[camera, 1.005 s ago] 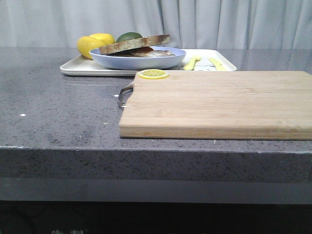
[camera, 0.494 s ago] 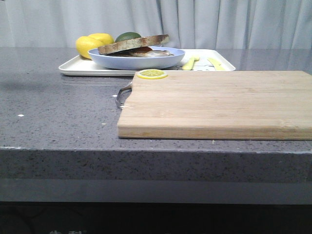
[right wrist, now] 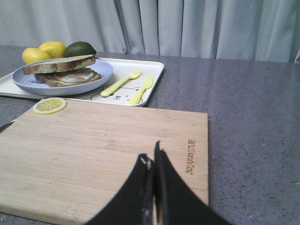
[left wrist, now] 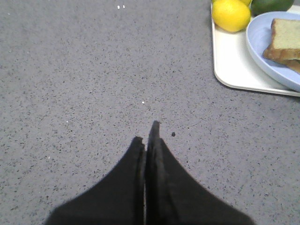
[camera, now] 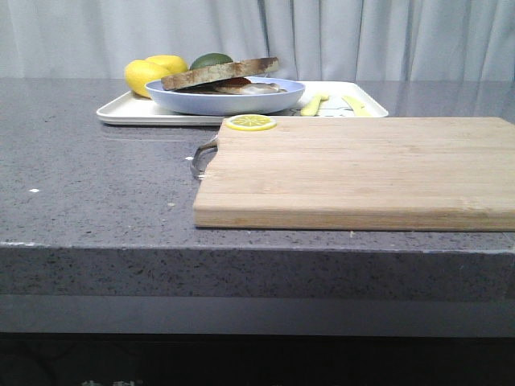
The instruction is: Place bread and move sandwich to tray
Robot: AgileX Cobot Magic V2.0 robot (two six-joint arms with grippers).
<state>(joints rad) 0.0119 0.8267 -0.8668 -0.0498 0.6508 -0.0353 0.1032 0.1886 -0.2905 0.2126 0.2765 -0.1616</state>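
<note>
The bread [camera: 220, 71] lies as the top slice on the sandwich [camera: 241, 87], whose egg shows under it in the right wrist view [right wrist: 75, 76]. Both sit on the pale blue plate [camera: 229, 101], which stands on the white tray [camera: 129, 112] at the back left. The bread [left wrist: 287, 39], plate [left wrist: 262, 51] and tray [left wrist: 234, 65] also show in the left wrist view. My left gripper [left wrist: 146, 131] is shut and empty over bare counter, apart from the tray. My right gripper [right wrist: 151, 154] is shut and empty above the wooden cutting board [right wrist: 93, 154]. Neither gripper shows in the front view.
Two lemons [camera: 153, 71] and a green lime [camera: 211, 59] sit on the tray behind the plate. A yellow fork [right wrist: 121, 82] and knife [right wrist: 142, 89] lie on the tray's right part. A lemon slice [camera: 250, 122] lies on the cutting board [camera: 362, 169]. Grey curtains hang behind.
The front view has shifted very slightly; the tray, plate and board stay where they were. A gripper's tip just shows at the top left corner in one of the earlier frames.
</note>
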